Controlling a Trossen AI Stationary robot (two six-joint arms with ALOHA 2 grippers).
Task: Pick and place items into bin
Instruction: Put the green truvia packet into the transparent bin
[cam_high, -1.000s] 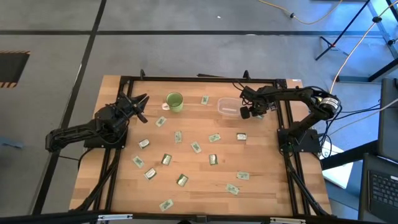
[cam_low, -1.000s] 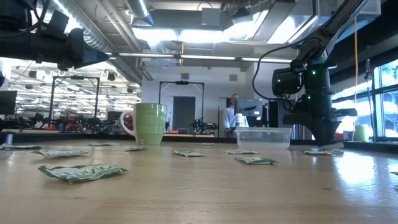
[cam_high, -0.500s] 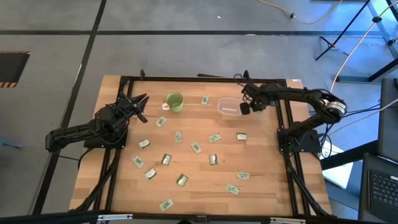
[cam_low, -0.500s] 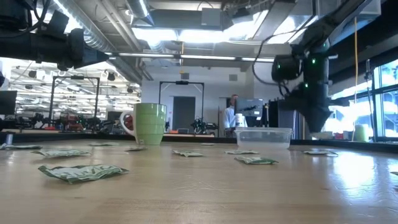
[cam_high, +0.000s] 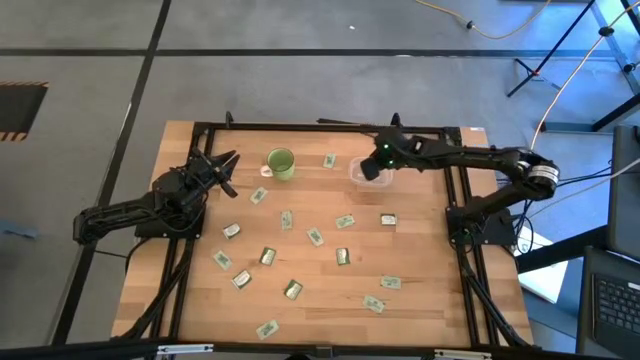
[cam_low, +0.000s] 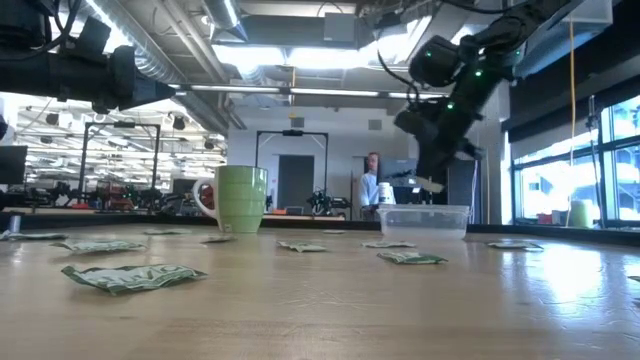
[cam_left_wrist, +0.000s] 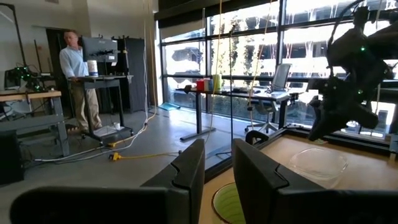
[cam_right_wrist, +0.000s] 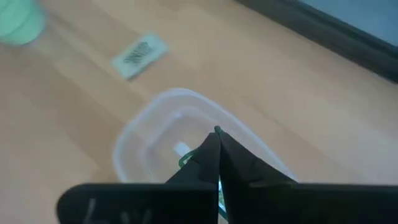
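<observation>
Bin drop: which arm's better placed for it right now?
Right. The right gripper hangs directly over the bin, fingers pinched on a green packet. The left gripper waits at the table's left edge, left of the green mug, fingers apart and holding nothing.

The clear shallow bin (cam_high: 366, 172) is seen upright right of the green mug (cam_high: 281, 163); flat packets (cam_high: 315, 237) are scattered nearer, below the mug.

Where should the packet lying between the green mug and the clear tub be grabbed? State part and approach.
Probably straight from above, fingers pinching across the short width of the packet: it lies flat on the table with bare wood around. The right gripper, shut on another packet over the tub, is nearest.
</observation>
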